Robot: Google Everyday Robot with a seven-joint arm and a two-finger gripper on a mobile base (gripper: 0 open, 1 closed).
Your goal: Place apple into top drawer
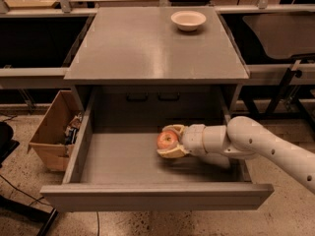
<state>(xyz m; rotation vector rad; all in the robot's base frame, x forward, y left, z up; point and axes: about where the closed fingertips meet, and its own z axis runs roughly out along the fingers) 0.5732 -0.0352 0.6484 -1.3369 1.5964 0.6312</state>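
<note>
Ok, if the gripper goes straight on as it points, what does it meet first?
Holding the apple inside the top drawer, the gripper points left and down at the drawer's floor; that likely comes first.

No writing, label, brand or number can be read anywhere, neither on the top drawer nor on the cardboard box (its contents are too dim to make out). The gripper sits inside the drawer, clasping the apple.
</note>
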